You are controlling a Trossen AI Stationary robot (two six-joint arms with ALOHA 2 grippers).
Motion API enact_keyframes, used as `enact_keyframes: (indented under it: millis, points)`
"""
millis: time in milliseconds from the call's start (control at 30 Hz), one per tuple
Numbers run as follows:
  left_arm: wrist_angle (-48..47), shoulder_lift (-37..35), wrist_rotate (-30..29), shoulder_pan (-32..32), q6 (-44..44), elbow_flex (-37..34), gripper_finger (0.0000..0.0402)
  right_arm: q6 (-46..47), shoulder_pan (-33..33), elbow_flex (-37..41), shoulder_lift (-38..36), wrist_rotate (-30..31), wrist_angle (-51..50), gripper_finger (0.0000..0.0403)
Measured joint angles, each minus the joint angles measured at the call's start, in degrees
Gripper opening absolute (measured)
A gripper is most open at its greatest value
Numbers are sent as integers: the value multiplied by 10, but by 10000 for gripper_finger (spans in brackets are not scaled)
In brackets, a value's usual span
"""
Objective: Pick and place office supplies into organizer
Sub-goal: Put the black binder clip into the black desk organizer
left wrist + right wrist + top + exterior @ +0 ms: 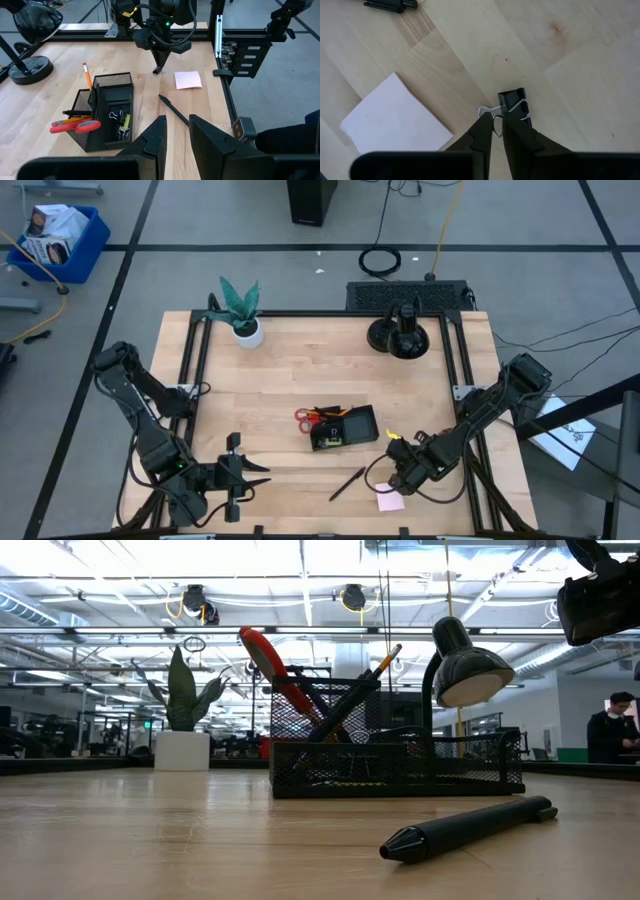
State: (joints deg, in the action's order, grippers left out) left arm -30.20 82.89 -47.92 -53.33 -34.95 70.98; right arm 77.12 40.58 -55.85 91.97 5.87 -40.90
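Right gripper (496, 131) nearly closed around black clip's (516, 105) wire handle, beside pink pad (395, 115).

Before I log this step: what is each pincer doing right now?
Left pincer: open, empty, above the table's near edge.
Right pincer: nearly closed on the wire handle of a black binder clip that lies on the table.

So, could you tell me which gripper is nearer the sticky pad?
Right. The right gripper is just beside the sticky pad; the left gripper waits across the table.

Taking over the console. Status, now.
Right gripper down at binder clip, jaws nearly closed on its wire handle. Left gripper idle, open. Pen, pink pad still outside organizer.
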Motion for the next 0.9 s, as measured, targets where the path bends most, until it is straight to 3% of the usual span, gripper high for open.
enact_keyframes:
  millis: [367, 900]
  points:
    - [0, 0, 0, 0, -1, 0, 88, -14, 0, 1, 1, -1, -13, 90]
    - [0, 0, 0, 0, -2, 0, 88, -100, 0, 1, 0, -2, -14, 80]
